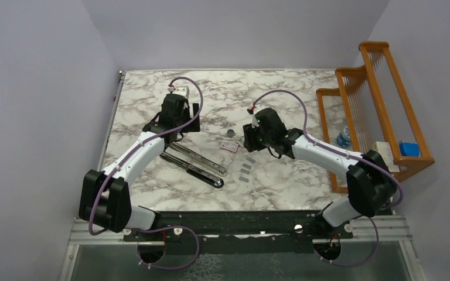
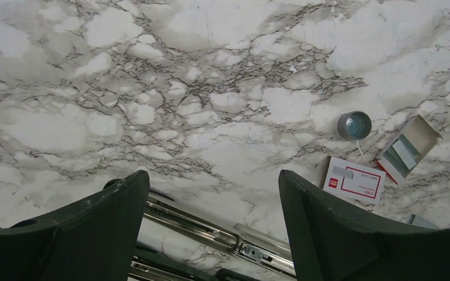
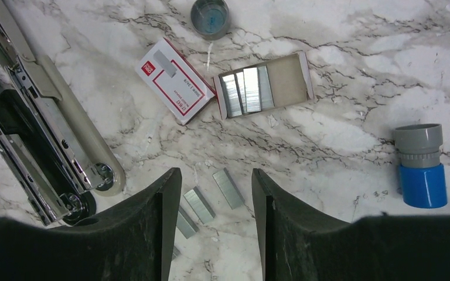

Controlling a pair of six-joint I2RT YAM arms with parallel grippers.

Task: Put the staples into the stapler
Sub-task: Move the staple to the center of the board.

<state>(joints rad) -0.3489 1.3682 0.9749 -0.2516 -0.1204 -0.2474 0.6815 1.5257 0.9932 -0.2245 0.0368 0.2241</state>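
Two long staplers lie swung open on the marble table, side by side; they also show in the left wrist view (image 2: 222,234) and the right wrist view (image 3: 35,129). Several loose staples (image 1: 246,171) lie just right of them. In the right wrist view the strips (image 3: 228,187) lie between and below my fingers. More staples sit in the open box tray (image 3: 263,86), beside its white-and-red sleeve (image 3: 174,88). My right gripper (image 3: 217,175) is open and empty above the loose strips. My left gripper (image 2: 214,181) is open and empty over the staplers' far ends.
A small dark round disc (image 1: 231,133) lies behind the sleeve. A blue-and-grey cylinder (image 3: 420,167) lies right of the staples. A wooden rack (image 1: 381,99) stands at the table's right edge, with a bottle (image 1: 344,137) and a blue box (image 1: 409,148).
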